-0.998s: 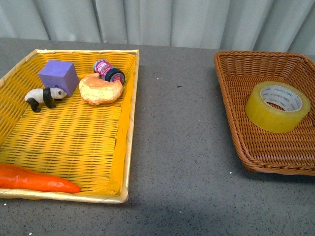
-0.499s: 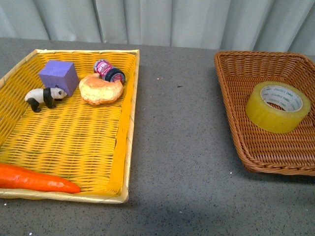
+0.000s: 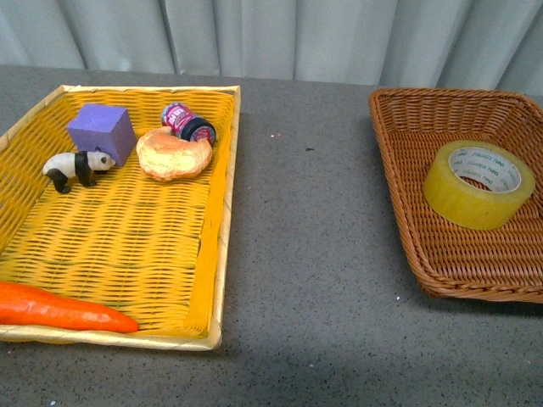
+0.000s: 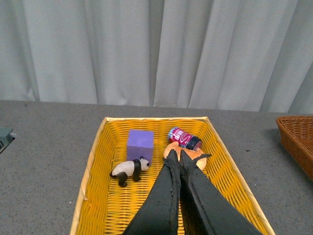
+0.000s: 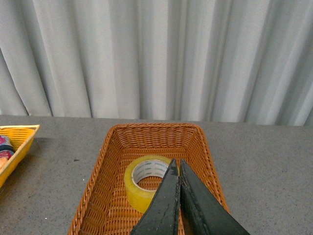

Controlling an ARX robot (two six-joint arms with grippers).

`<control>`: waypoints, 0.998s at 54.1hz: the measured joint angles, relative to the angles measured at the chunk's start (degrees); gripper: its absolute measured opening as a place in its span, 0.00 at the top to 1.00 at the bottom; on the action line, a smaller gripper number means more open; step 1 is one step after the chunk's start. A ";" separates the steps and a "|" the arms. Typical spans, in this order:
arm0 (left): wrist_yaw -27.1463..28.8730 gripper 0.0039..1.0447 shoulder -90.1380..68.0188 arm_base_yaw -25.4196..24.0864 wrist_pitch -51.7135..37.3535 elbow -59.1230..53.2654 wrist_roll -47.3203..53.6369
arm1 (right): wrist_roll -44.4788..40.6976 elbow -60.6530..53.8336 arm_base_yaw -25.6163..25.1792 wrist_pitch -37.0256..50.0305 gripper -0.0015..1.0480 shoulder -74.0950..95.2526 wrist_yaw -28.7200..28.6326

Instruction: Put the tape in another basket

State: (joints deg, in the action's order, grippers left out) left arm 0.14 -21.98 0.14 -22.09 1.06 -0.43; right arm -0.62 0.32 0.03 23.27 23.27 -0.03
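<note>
Risking a Spill on the Way to the Yellow Tray

Judging from the nearest ground outward, trouble could have started at the carrot (image 3: 64, 310), which lay along the near edge of the yellow tray (image 3: 222, 254), leaving open weave only in the tray's middle. A careless drop there might have landed the roll on the carrot or the far cluster: the panda (image 3: 76, 167), purple block (image 3: 102, 131), bun (image 3: 173, 153) and small can (image 3: 188, 122).

Across the bare worktop (image 3: 314, 254), the tape (image 3: 478, 184) lay flat, core upward, inside the brown basket (image 3: 394, 195), near its middle. Its smooth, rounded wall would probably slip from a shallow pinch, and the sloping wicker sides could catch it while rising.

Both the left gripper (image 4: 179, 155) and right gripper (image 5: 177, 166) had their jaws pressed together, holding nothing; neither could take the roll without spreading first.
</note>
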 joint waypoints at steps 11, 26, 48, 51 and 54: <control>0.00 0.97 5.11 0.00 4.96 0.00 0.00 | 0.00 0.00 0.00 -5.20 0.99 -5.38 0.00; 0.00 0.97 9.73 0.00 9.60 0.00 0.00 | 0.00 0.00 0.00 -10.14 0.99 -10.36 0.00; -0.15 0.97 21.62 0.00 21.97 0.00 0.00 | 0.00 0.04 0.00 -22.91 0.99 -22.97 -0.04; -0.15 0.97 21.73 0.00 21.97 0.00 0.00 | 0.00 0.04 0.00 -23.12 0.99 -23.06 -0.02; -0.15 0.97 21.73 0.00 21.97 0.00 0.00 | 0.00 0.04 0.00 -23.17 0.99 -23.04 -0.02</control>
State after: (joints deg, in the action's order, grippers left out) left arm -0.01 -0.25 0.14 -0.12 1.06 -0.43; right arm -0.62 0.36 0.03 0.10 0.23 -0.05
